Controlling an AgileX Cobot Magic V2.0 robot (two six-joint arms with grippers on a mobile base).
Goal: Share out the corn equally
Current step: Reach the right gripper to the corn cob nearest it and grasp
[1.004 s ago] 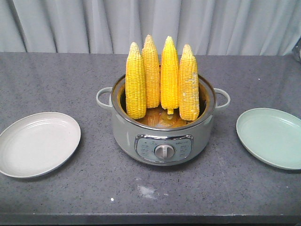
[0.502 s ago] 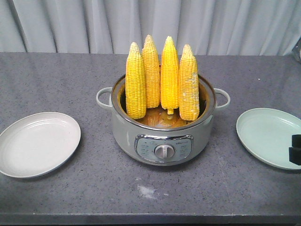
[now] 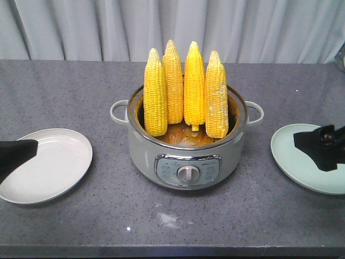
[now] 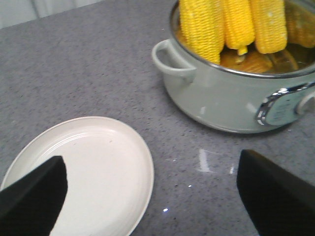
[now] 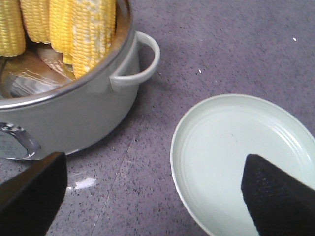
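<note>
Several yellow corn (image 3: 186,89) cobs stand upright, tips up, in a grey-green electric pot (image 3: 186,156) at the table's middle. A white plate (image 3: 54,167) lies to its left and a pale green plate (image 3: 288,154) to its right; neither holds anything. My left gripper (image 3: 21,151) reaches in from the left edge over the white plate. In its wrist view the left gripper (image 4: 151,167) is open over that plate's (image 4: 98,167) right rim. My right gripper (image 3: 318,145) hangs over the green plate. It (image 5: 153,162) is open, spanning the green plate's (image 5: 231,142) left rim, with nothing held.
The pot has side handles (image 5: 140,61) and a front control panel with a knob (image 3: 188,174). A grey curtain (image 3: 172,27) hangs behind the speckled grey table (image 3: 108,226), whose front edge runs along the bottom of the front view.
Both grippers have come into the front view: the right one moved in from the right edge over the green plate, and the left one appeared at the left edge over the white plate.
</note>
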